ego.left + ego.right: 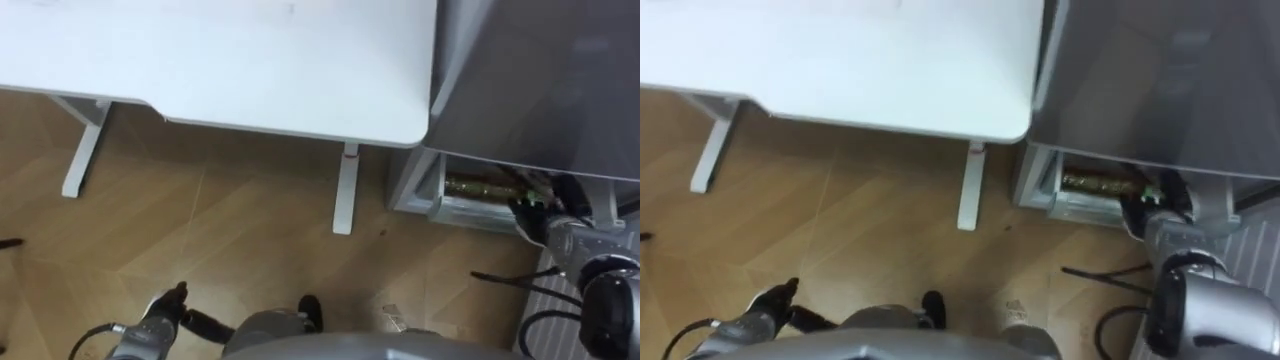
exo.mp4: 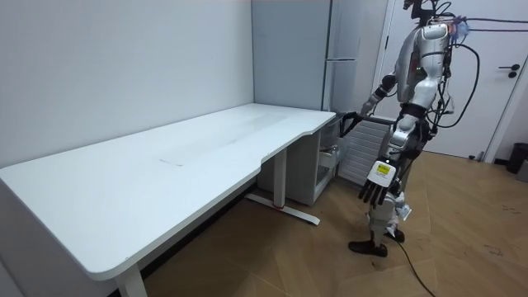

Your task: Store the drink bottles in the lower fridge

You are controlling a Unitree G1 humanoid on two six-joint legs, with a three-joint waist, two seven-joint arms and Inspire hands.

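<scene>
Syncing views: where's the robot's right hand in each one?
Left eye view: right hand, mid-right, at the fridge base.
Right eye view: right hand, mid-right, same spot.
Room view: right hand, upper centre-right, beside fridge.
Shared landmark: desk leg nearest fridge.

A long white desk stands against a pale wall on a wood-patterned floor.

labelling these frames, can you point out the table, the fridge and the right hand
table (image 1: 250,60): left eye view, bare white top
fridge (image 1: 540,80): left eye view, grey front
right hand (image 1: 540,215): left eye view, dark back of the hand
</scene>
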